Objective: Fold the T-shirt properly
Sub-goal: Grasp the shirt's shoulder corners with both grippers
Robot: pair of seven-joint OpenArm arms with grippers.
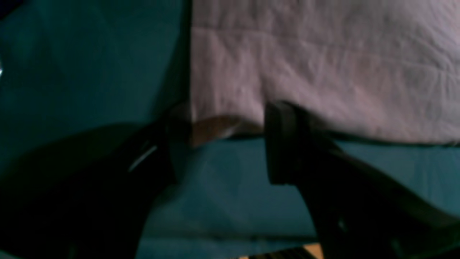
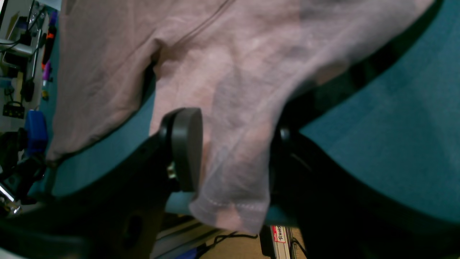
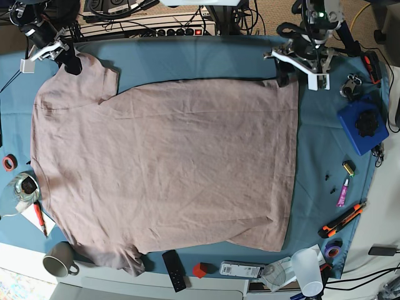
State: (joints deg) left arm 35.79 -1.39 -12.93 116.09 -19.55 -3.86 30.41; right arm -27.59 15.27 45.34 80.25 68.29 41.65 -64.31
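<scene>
The T-shirt (image 3: 162, 169) lies spread flat across the blue counter (image 3: 325, 181). The right gripper (image 2: 233, 151) has its fingers open around a sleeve; the left gripper (image 1: 219, 144) stands part open at the hem corner, holding nothing. Regrip that corner and grip the sleeve before lifting together.

From my seat, both arms read as black bodies with white brackets in the base view. The left gripper (image 3: 300, 70), upper right of the frame, carries a white plate and a small green light above it. The right gripper (image 3: 67, 61), upper left, shows a white block and dark cabling. In the right wrist view, 1 of its fingers (image 2: 187, 147) ends in a flat, rounded grey-black pad with a brass-coloured screw beside it.
</scene>
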